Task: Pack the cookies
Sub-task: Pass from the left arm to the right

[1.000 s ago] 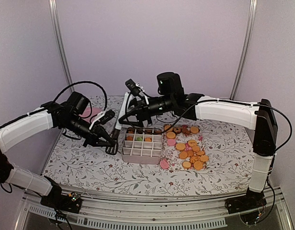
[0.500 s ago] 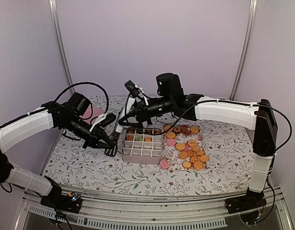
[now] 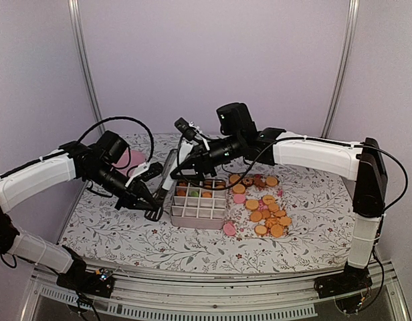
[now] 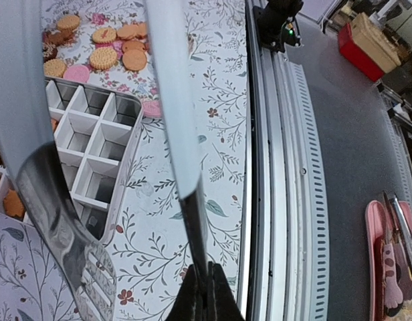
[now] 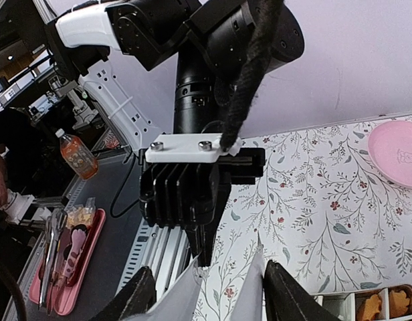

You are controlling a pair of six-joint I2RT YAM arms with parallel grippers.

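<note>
The cookies (image 3: 263, 207) lie in a loose pile on the flowered cloth right of a white gridded box (image 3: 199, 204); a few orange and green ones sit in its back cells. In the left wrist view the cookies (image 4: 106, 50) show beyond the box (image 4: 92, 140). Metal tongs (image 3: 167, 175) slant between the two arms. My left gripper (image 3: 151, 206) (image 4: 207, 294) is shut on one thin tip of the tongs (image 4: 169, 100); the other, serrated tip (image 4: 92, 274) hangs free. My right gripper (image 3: 181, 157) (image 5: 213, 297) is closing around the tongs' upper part, both blades (image 5: 249, 287) between its fingers.
A pink plate (image 3: 126, 159) (image 5: 396, 150) sits at the back left of the cloth. One pink cookie (image 3: 229, 229) lies by the box's near right corner. The table's metal rail (image 4: 279, 167) runs along the near edge. A pink tray (image 4: 393, 261) lies on the floor beyond the rail.
The right jaws have drawn closer together, closing around the tongs' blades. The tongs and the left gripper have shifted slightly down.
</note>
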